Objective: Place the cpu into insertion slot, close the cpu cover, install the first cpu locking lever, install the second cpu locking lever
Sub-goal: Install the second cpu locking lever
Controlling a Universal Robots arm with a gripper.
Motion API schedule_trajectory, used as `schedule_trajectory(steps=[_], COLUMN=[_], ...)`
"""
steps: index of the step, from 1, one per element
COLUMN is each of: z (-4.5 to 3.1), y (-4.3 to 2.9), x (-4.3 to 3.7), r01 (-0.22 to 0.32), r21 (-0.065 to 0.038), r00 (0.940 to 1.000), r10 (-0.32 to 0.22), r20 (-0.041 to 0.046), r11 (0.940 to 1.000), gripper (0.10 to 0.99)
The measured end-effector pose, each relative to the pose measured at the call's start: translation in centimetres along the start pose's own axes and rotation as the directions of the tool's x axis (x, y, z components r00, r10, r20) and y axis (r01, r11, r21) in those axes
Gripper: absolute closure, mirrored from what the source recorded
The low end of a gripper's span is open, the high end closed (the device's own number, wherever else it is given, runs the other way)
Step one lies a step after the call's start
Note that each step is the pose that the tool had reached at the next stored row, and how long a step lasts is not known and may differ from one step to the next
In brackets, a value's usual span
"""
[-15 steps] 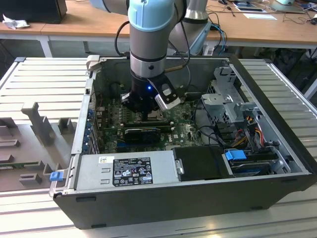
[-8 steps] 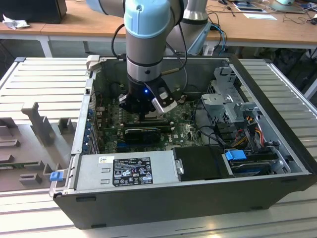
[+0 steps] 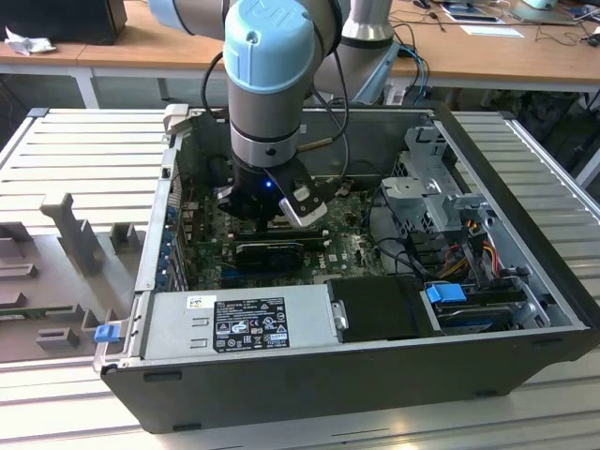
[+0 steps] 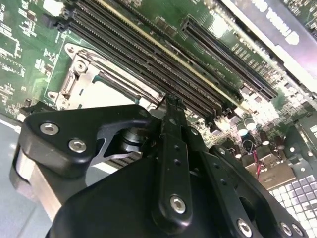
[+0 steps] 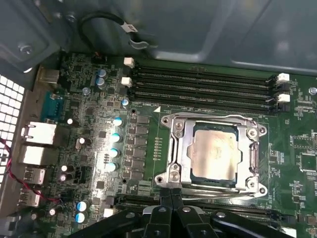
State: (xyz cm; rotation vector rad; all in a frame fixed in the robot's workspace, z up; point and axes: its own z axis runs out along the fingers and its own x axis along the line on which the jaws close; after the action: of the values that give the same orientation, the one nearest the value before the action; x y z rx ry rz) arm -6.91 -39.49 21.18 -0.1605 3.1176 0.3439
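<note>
Silvery cpu (image 5: 215,154) already sits in the slot (image 5: 184,171) with the cover (image 5: 255,156) down over it, levers seemingly left, while the gripper (image 5: 171,194), fingers together and empty, hovers just beside it.

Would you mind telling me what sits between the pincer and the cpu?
In the first wrist view, the metal edge of the cpu cover lies between the pincer and the cpu.

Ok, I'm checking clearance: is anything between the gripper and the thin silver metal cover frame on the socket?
Nothing visible does. In the first wrist view the black gripper, fingertips shut, sits right at the edge of the silver cover frame, which lies flat around the silvery square cpu.
</note>
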Motion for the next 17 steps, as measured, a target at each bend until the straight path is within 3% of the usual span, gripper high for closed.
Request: schedule_trajectory(steps=[4,17], z=[0.65,1.52], y=[-0.18,-0.35], x=[0.02,0.35], r01=[0.0,0.002], r21=[-0.009,-0.064], r00=[1.0,1.0], r10=[0.0,-0.002], r20=[0.0009,0.0062], r11=[1.0,0.9979], gripper=[0.98,0.98])
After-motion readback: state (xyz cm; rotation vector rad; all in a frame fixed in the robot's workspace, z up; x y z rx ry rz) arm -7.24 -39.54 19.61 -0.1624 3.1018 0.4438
